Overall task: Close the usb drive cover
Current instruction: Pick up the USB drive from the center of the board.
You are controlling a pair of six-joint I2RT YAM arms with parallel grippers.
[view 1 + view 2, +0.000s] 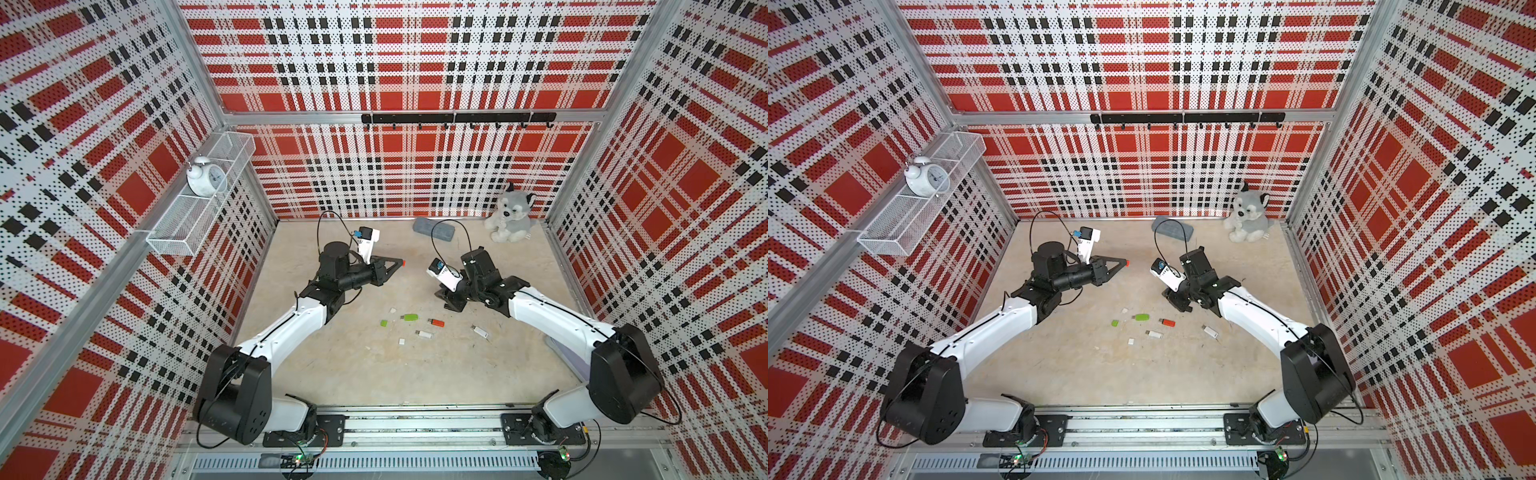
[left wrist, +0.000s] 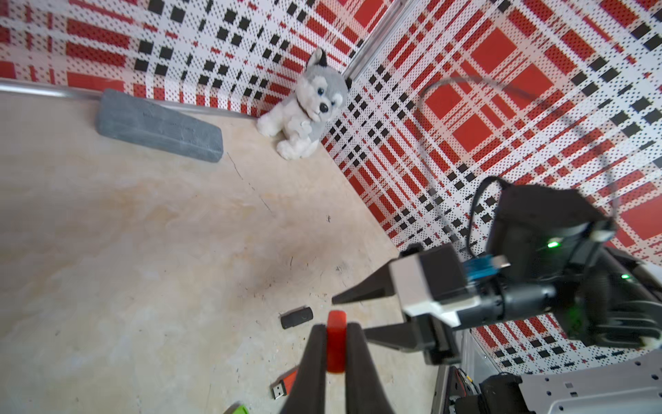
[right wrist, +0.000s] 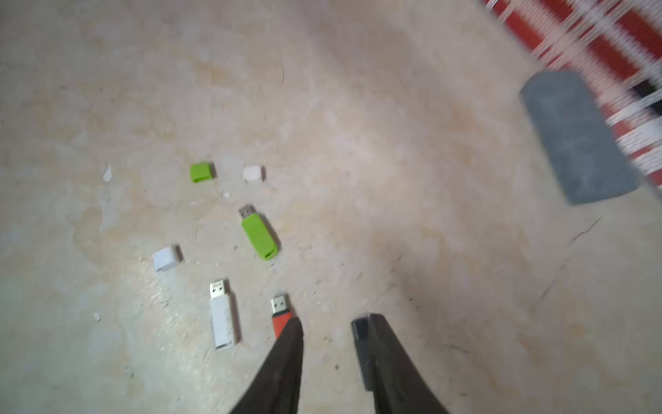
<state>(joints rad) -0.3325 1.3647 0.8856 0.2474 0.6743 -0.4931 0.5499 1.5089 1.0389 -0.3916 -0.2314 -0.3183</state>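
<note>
- The beige tabletop, boxed in by plaid walls, carried several uncapped drives and loose caps.
- The left gripper was clenched on the red cap, held raised, probably ready for its mate.
- The right gripper hung with jaws parted and empty, seemingly to fetch the red usb drive. That drive lay on the table just beside one finger, outside the gap.

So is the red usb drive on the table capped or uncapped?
Uncapped. The red usb drive lies with its metal plug bare, and the red cap is pinched in the left gripper, away from it.
</note>
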